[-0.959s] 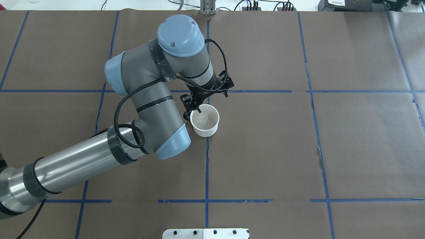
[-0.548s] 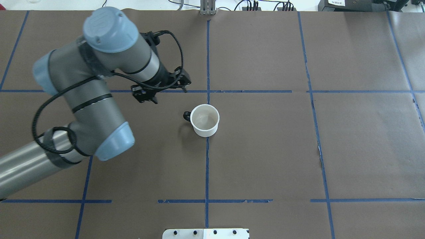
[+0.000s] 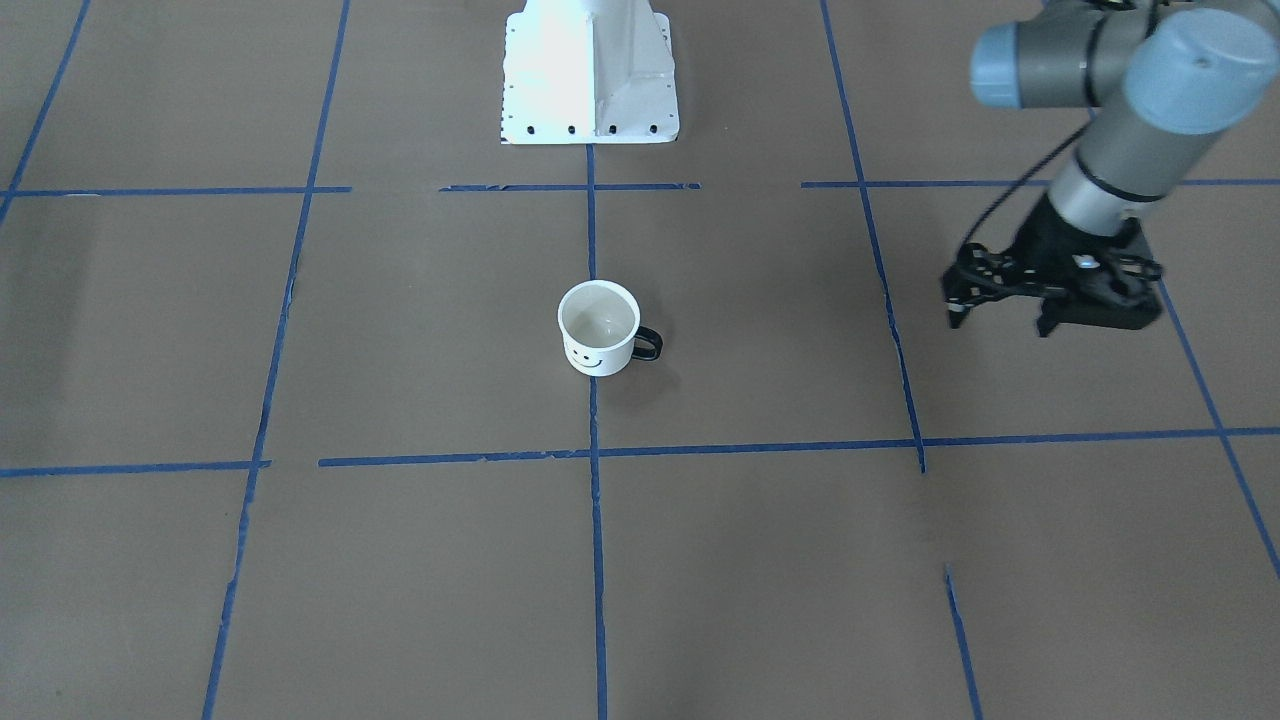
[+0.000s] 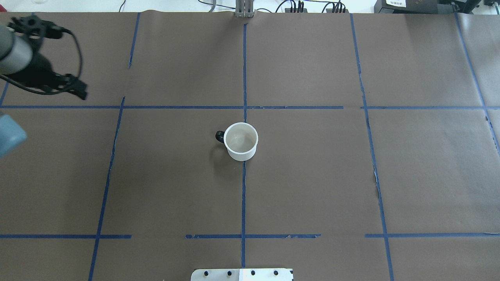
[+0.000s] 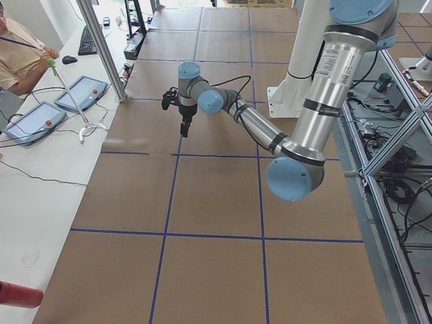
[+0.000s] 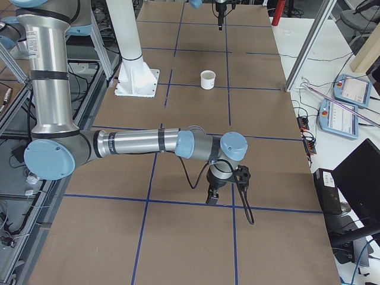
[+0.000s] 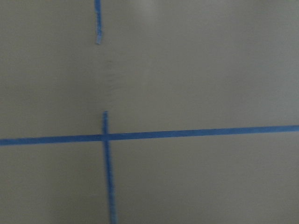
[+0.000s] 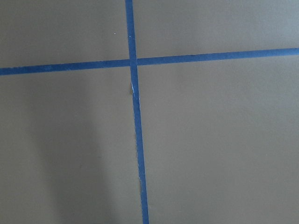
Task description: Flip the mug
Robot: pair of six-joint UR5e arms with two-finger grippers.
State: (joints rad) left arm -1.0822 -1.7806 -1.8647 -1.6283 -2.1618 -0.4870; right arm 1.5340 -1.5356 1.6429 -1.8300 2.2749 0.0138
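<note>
Brown paper (image 4: 312,187) is covering the whole table, and blue tape lines (image 4: 243,195) are dividing it into large squares. The left gripper (image 3: 998,322) is hanging fingers-down above the paper, its jaws standing wide apart with nothing between them. From that gripper the mug (image 4: 241,142) is sitting well away toward the robot's right, at the middle of the table. It is standing upright, mouth up, on the centre tape line, just on the robot's side of a tape crossing and straight out from the white base plate (image 4: 242,274). Its black loop handle (image 4: 220,136) is pointing toward the left gripper's side, and its smiley face (image 3: 587,356) is facing away from the robot. The right gripper (image 6: 212,199) is pointing down beside a tape crossing toward the table's right end, and the mug is lying far from it, off toward the robot's left. Those jaws are standing wide apart, as a side camera is showing. Flat paper is stretching between each gripper and the mug, and the mug is standing well in from every table edge that the overhead view is showing. Its pale interior is showing bare down to the bottom.
</note>
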